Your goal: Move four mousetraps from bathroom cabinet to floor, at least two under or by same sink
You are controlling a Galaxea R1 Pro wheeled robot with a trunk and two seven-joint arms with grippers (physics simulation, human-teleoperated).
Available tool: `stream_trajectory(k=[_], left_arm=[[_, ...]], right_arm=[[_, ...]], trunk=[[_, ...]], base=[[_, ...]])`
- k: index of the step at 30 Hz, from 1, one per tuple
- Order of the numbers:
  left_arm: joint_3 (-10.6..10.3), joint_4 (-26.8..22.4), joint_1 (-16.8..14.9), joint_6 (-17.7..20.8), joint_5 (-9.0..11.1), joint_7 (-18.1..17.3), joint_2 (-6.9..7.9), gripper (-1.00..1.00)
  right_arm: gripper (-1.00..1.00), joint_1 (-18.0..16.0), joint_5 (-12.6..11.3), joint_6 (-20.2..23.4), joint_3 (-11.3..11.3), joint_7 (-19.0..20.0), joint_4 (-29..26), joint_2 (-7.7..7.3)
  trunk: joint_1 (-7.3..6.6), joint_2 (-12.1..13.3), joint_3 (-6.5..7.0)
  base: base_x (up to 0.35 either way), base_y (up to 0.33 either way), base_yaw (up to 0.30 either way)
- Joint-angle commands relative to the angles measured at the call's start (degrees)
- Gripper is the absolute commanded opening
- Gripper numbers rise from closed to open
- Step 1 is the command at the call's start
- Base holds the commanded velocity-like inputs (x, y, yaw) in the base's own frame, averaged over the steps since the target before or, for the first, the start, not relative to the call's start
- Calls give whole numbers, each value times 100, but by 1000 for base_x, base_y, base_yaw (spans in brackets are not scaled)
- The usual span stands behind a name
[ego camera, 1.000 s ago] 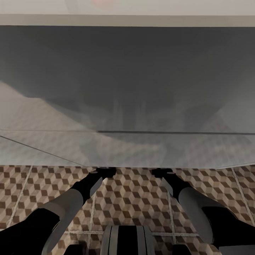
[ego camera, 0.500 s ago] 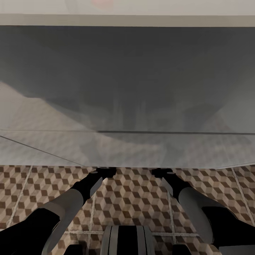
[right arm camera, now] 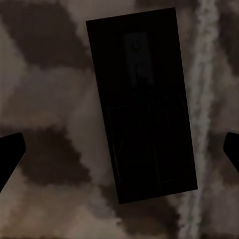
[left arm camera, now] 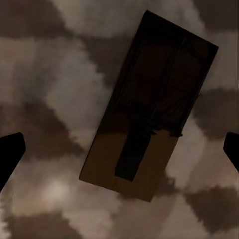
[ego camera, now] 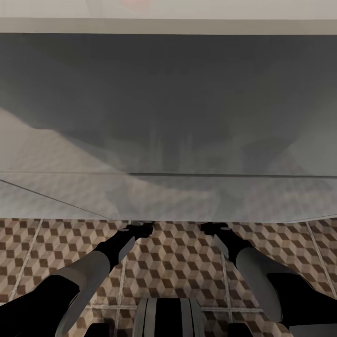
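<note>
Cube-patterned tile floor [left arm camera: 45,74] under 2 flat, seemingly wooden mousetraps [left arm camera: 149,102] [right arm camera: 143,102], both end effectors [left arm camera: 119,152] [right arm camera: 119,152] spread wide.

Grey forearms [ego camera: 93,269], black claws [ego camera: 140,228]

Both wrist views were dim and soft; the head view showed hazy grey reflections from twelve o'clock.

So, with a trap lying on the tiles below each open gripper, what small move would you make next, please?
Probably lift both arms straight up: each mousetrap lies flat on the floor, clear of the spread fingers.
</note>
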Motion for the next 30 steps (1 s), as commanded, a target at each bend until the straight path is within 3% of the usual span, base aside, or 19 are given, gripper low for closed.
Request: stream_trajectory(k=[1, 19, 30], left_arm=[[-45, -10, -1, 14, 57, 18, 1, 100], [-45, -35, -1, -77, 56, 18, -27, 100], [-54, -114, -1, -338, 40, 35, -19, 100]], right_arm=[[100, 1, 40, 39, -15, -16, -12, 3], [100, 2, 40, 39, -15, -16, -12, 3], [100, 1, 46, 34, -15, -16, -12, 9]], trunk=[[-1, -1, -3], [-1, -1, -3], [-1, -1, -3]], base=[[0, 0, 0], [0, 0, 0], [0, 0, 0]])
